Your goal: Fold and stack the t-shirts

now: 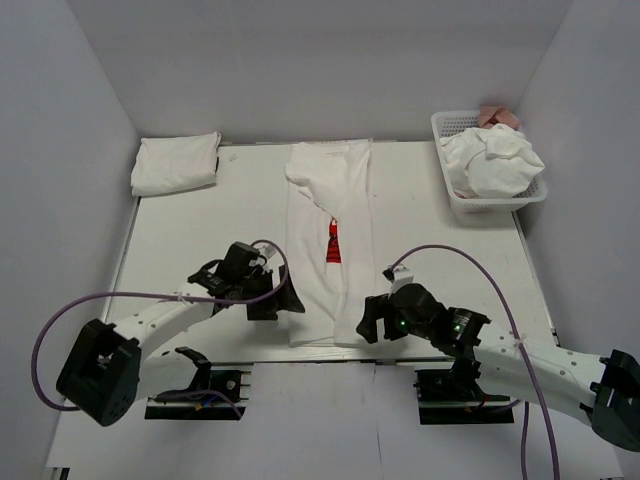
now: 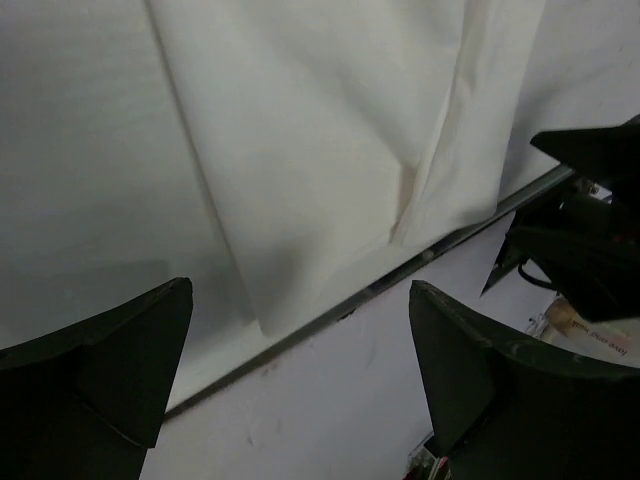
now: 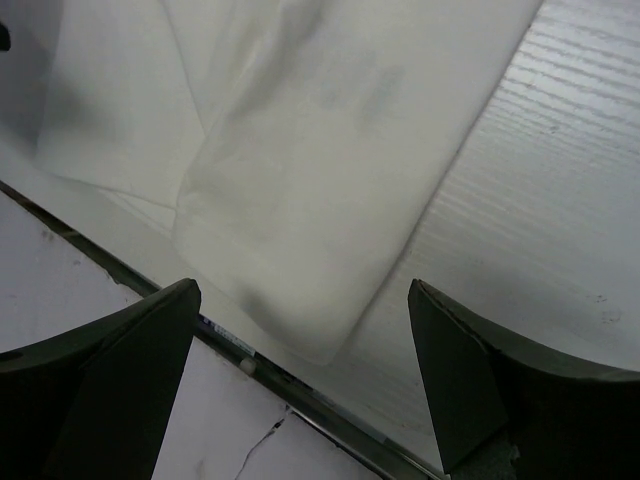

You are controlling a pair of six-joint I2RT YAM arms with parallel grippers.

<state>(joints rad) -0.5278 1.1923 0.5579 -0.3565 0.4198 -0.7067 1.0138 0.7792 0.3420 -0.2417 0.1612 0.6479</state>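
Left gripper (image 1: 283, 300) and right gripper (image 1: 368, 322) gape wide and empty, flanking the near hem of the long-folded t-shirt (image 1: 318, 270) between them — a shallow pinch could catch only the top layer and pull the fold apart.

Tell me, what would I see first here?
A long white shirt lies along the middle of the table, a red print peeking from its fold. The open left gripper and right gripper flank its near end. A basket of crumpled shirts sits far right.
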